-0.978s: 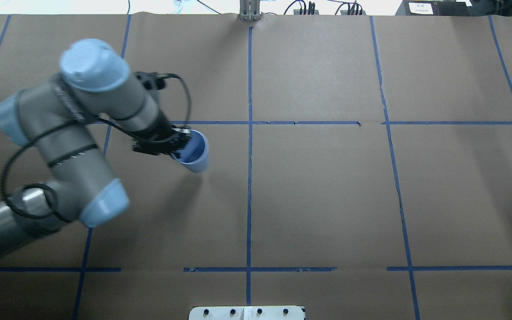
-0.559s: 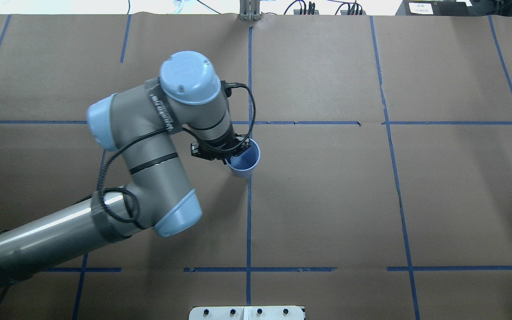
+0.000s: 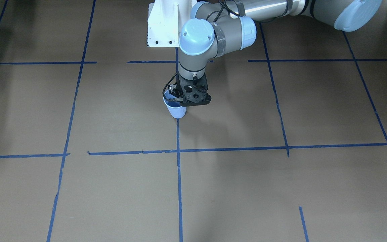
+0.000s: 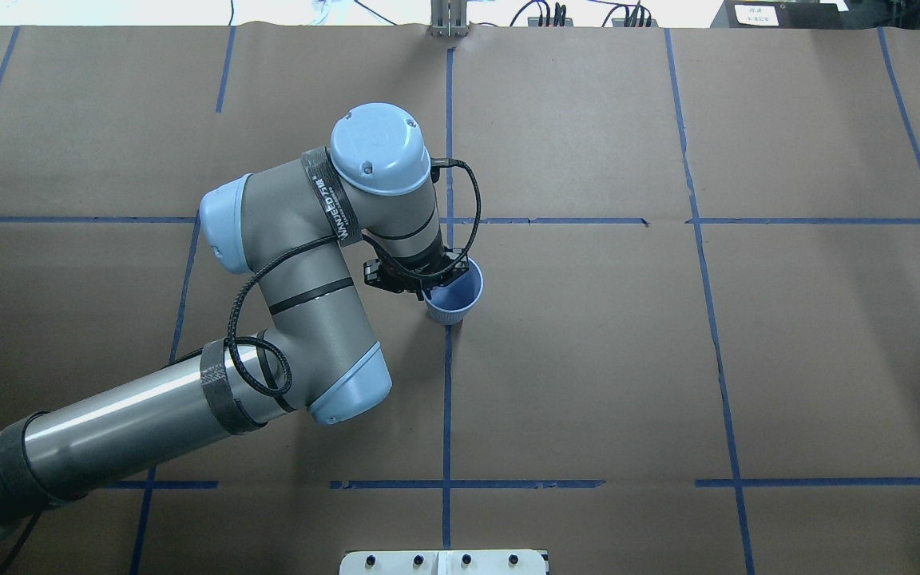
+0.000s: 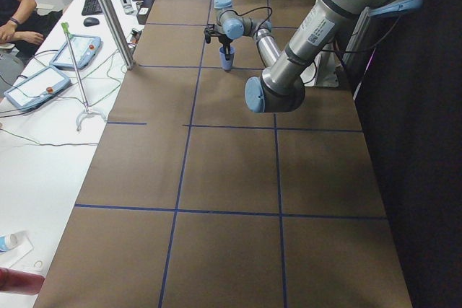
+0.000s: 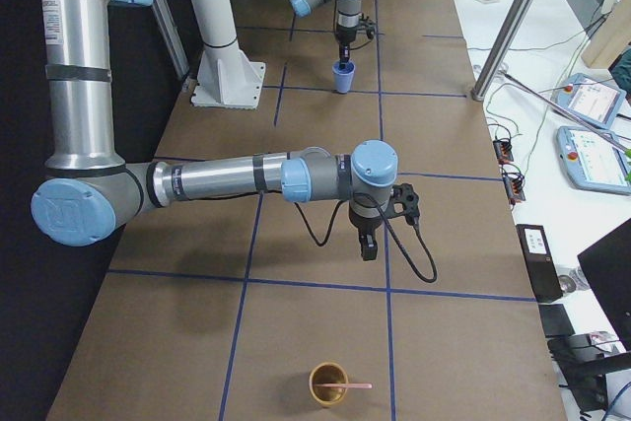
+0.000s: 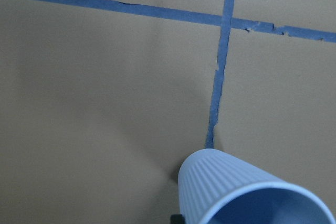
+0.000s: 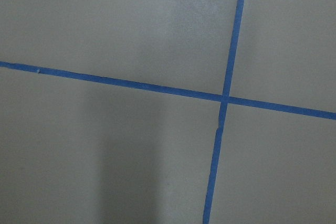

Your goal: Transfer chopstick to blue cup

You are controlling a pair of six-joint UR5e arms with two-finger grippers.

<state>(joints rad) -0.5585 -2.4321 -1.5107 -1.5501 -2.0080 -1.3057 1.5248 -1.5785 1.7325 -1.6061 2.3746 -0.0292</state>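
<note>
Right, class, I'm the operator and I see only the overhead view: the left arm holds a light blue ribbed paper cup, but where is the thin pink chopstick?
Observer: The exterior right view shows the thin pink chopstick resting in a small tan round cup at the table's end on the robot's right, one end sticking out over the rim.
Operator: And the right arm?
Observer: Same view: the right hand hangs above the brown table paper, between that tan cup and the light blue ribbed paper cup, apart from both.
Operator: Is it open?
Observer: Cannot tell from there; its wrist camera shows only crossed blue tape lines.
</note>
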